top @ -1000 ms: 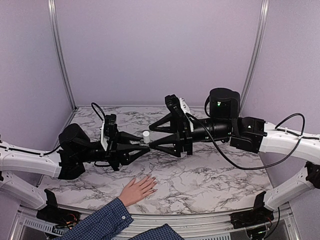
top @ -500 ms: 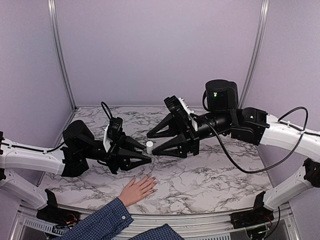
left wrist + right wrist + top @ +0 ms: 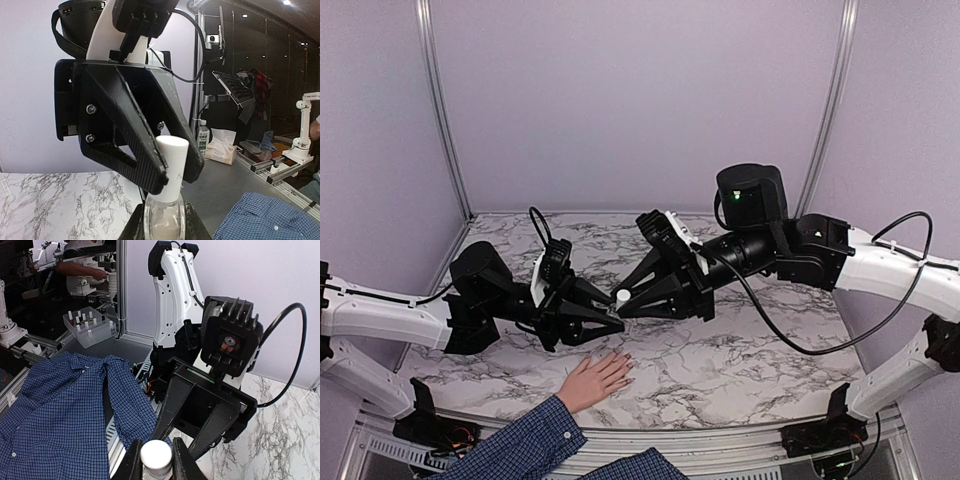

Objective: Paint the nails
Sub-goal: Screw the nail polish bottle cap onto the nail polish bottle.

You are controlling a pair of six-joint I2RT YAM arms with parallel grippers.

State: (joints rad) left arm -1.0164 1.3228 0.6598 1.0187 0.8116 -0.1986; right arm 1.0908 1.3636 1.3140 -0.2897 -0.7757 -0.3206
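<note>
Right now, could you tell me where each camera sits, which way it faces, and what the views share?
Top external: above and behind the bases, facing down at the table; shows left gripper, right gripper, a person's hand.
Left wrist: faces past its own fingers and held bottle toward the right gripper.
Right wrist: faces past its own fingers, pinching the white cap, toward the left arm.
Shared: every view shows that cap.

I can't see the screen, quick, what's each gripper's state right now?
Left gripper: closed on the clear glass bottle of pale polish.
Right gripper: closed on that bottle's white cylindrical cap.
</note>
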